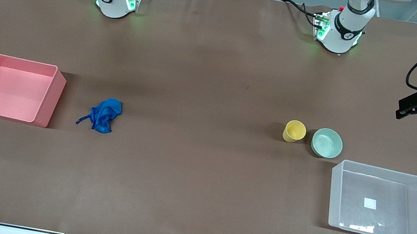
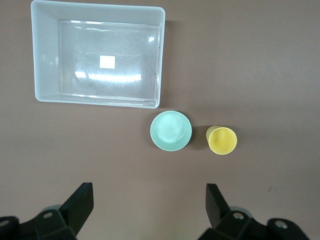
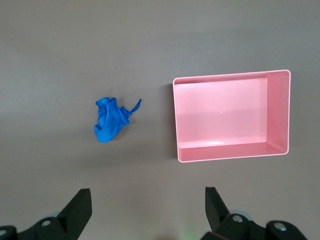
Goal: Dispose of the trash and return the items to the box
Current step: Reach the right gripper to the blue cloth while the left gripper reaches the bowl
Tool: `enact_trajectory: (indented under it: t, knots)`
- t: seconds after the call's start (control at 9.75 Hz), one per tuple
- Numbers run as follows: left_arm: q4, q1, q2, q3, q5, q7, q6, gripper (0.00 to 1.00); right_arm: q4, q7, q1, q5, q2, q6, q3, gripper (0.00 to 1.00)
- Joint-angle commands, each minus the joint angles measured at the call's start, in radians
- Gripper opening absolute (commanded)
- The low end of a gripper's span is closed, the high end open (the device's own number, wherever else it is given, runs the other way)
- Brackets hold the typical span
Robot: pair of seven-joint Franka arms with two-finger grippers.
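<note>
The blue trash wad [image 1: 104, 115] lies on the brown table beside a pink bin, and shows in the right wrist view [image 3: 111, 120]. The yellow cup [image 1: 294, 131] stands upright beside the mint-green bowl [image 1: 327, 143]; both show in the left wrist view, cup [image 2: 221, 140] and bowl [image 2: 171, 131]. The clear box [image 1: 390, 170] sits empty, nearer the front camera than the bowl, and shows in the left wrist view [image 2: 47, 55]. My left gripper [image 2: 150, 200] hangs open and empty high over the table near the cup and bowl. My right gripper [image 3: 148, 200] hangs open and empty high over the table near the trash.
The pink opaque bin [image 1: 52, 95] stands empty at the right arm's end of the table and shows in the right wrist view [image 3: 230, 155]. Both arm bases stand along the table's edge farthest from the front camera.
</note>
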Motion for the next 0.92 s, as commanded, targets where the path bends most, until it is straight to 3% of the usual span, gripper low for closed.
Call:
enact_trajectory:
  t: [0.0,0.31,0.51,0.62,0.82]
  knots:
    - [-0.001,-0.003,0.012,-0.003,0.014,-0.009,-0.018,0.99,0.002,-0.010,-0.007,-0.012,-0.002,-0.005,0.008,1.00]
    - [-0.001,-0.004,0.017,-0.003,0.017,-0.009,-0.015,1.00,0.002,-0.007,-0.002,-0.012,-0.002,-0.002,0.011,1.00]
    - [-0.045,-0.003,0.009,0.003,0.012,0.008,0.003,1.00,-0.003,0.007,0.063,-0.009,0.006,-0.003,0.022,1.00]
    - [-0.123,0.005,-0.011,0.006,0.012,0.009,0.064,1.00,-0.062,0.017,0.070,-0.009,0.035,0.054,0.040,1.00]
    - [-0.420,0.020,-0.107,0.018,0.012,0.011,0.318,1.00,-0.290,0.145,0.074,-0.014,0.042,0.319,0.121,1.00]
